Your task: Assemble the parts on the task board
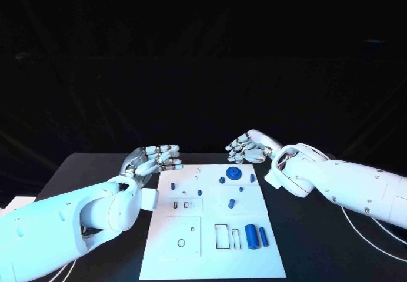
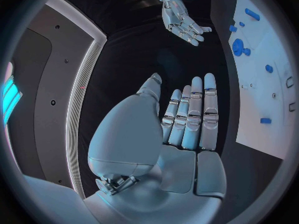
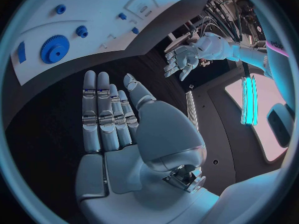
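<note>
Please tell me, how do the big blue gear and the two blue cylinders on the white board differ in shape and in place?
The blue gear is round and flat with a toothed rim, as the right wrist view shows; the blue cylinders are long and smooth. The gear sits at the far end of the task board, near the right hand's fingers; the cylinders lie side by side at the near end. Both are blue and neither hand touches them.
</note>
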Available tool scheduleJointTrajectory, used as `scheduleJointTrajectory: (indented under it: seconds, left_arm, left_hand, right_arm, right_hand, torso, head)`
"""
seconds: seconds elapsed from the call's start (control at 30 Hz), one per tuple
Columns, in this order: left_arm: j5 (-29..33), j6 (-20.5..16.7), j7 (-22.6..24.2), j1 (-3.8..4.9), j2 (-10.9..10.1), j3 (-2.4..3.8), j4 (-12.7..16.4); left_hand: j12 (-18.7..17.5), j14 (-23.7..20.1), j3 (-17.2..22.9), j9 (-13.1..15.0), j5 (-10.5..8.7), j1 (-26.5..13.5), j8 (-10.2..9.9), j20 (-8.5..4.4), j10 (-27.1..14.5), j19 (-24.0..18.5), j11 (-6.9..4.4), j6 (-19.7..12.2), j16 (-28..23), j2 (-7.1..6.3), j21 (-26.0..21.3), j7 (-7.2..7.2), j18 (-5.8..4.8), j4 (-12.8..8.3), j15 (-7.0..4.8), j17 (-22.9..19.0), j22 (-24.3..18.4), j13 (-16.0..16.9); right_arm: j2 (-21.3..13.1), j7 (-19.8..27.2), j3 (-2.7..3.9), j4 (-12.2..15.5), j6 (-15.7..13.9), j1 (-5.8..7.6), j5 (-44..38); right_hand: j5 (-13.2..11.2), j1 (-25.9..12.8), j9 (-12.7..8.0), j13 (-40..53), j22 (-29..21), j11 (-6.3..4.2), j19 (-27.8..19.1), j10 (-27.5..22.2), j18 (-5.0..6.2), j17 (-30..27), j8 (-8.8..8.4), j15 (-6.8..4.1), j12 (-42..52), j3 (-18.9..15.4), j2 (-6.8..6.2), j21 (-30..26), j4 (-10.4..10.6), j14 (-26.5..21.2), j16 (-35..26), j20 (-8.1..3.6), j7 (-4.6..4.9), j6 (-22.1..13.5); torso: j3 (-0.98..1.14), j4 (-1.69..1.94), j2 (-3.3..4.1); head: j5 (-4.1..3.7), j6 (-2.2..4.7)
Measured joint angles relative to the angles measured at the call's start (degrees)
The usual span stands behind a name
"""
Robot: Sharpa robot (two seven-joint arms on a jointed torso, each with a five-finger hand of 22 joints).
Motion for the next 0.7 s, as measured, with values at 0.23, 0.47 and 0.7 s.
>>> scheduleJointTrajectory:
  seconds: [0.23, 0.47, 0.7]
  left_arm:
    - [0.93, 0.58, -0.59, 0.1, -1.19, 0.02, 3.93]
    - [1.57, 1.1, -1.13, 0.39, -2.35, 0.05, 6.59]
    - [1.86, 1.64, -1.5, 0.88, -3.12, 0.07, 7.76]
  left_hand:
    - [0.0, 0.0, -0.15, 0.0, 0.0, 0.0, 0.0, -0.21, 0.0, 0.21, 0.0, 0.0, 0.0, 0.0, 0.0, 0.0, 0.0, -0.15, 0.0, 0.3, 0.05, -0.01]
    - [0.0, 0.0, -0.16, -0.01, 0.0, 0.0, 0.0, -0.2, 0.0, 0.2, 0.0, -0.01, 0.0, 0.0, 0.0, 0.0, 0.0, -0.16, 0.0, 0.3, 0.05, -0.01]
    - [0.0, 0.0, -0.16, -0.01, 0.0, 0.0, 0.0, -0.01, 0.0, 0.41, 0.0, -0.01, 0.0, 0.0, 0.22, 0.0, -0.02, -0.16, 0.0, 0.4, 0.1, -0.01]
  right_arm:
    - [1.09, -5.96, 0.29, -0.37, 1.4, 0.7, -13.43]
    - [2.15, -10.17, 0.39, -0.7, 4.13, 0.88, -24.21]
    - [2.74, -12.33, 0.42, -0.94, 6.82, 0.92, -30.64]
  right_hand:
    - [0.0, -1.64, 0.0, 0.0, 8.19, -2.46, 7.58, 4.09, 0.01, 8.36, -0.3, -3.96, -0.67, 2.18, -2.26, 14.78, -0.07, 10.16, 11.82, -4.32, -1.65, 2.85]
    - [0.0, -2.58, -0.01, -0.01, 13.18, -2.87, 6.94, 3.89, 0.01, 15.71, -0.3, -4.26, -0.66, 4.38, -3.14, 22.52, 0.09, 10.47, 22.45, -4.56, -2.0, 3.2]
    - [-0.24, -3.77, -0.01, -0.01, 17.91, -2.77, 5.54, 3.33, 0.01, 19.93, -0.3, -4.27, -0.66, 6.03, -3.45, 28.52, 0.17, 10.47, 28.0, -4.38, -2.21, 3.4]
  torso:
    - [-0.34, 0.8, 1.74]
    - [-0.59, 1.41, 3.39]
    - [-0.73, 1.88, 4.76]
  head:
    - [-0.69, 0.53]
    - [-1.32, 1.14]
    - [-1.81, 1.51]
